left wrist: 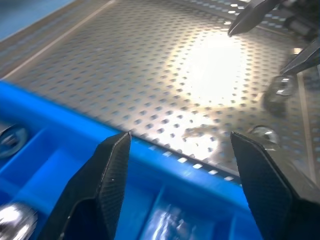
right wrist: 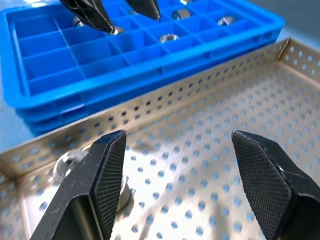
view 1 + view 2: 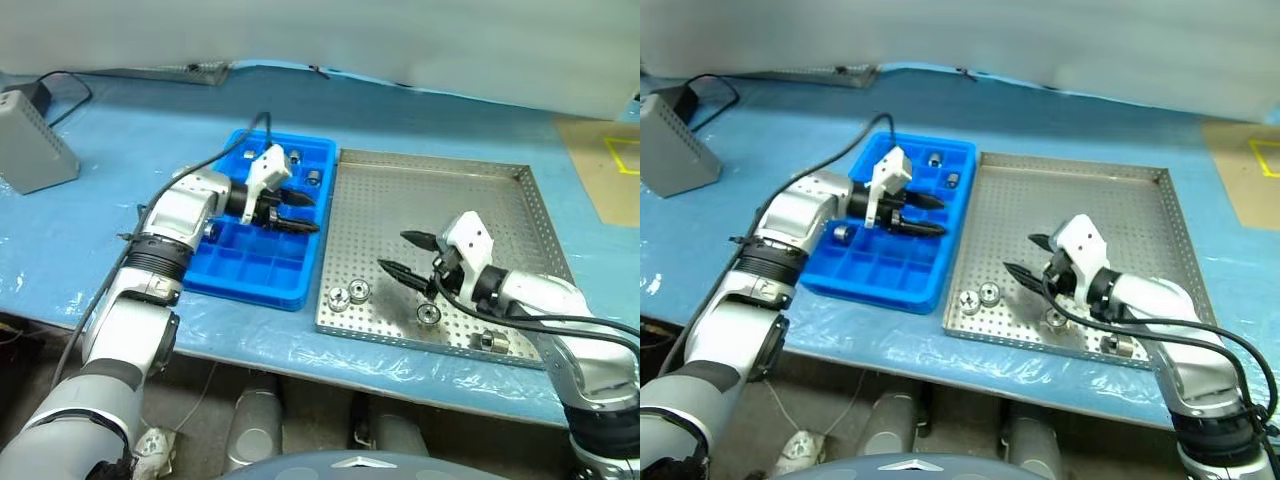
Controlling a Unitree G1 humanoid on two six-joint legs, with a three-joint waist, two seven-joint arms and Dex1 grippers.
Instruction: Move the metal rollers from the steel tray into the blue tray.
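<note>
The blue tray lies left of the steel tray, edge to edge. Several metal rollers rest in the steel tray: two at its near left corner, one near the front rim, one further right. A few rollers sit in the blue tray's far compartments. My left gripper hovers open and empty over the blue tray's right side, pointing toward the steel tray. Above the steel tray's front half, my right gripper is open, empty, pointing left.
A grey box with a black cable stands at the back left of the blue-covered table. A tan board with yellow tape lies at the far right. The table's front edge runs just below both trays.
</note>
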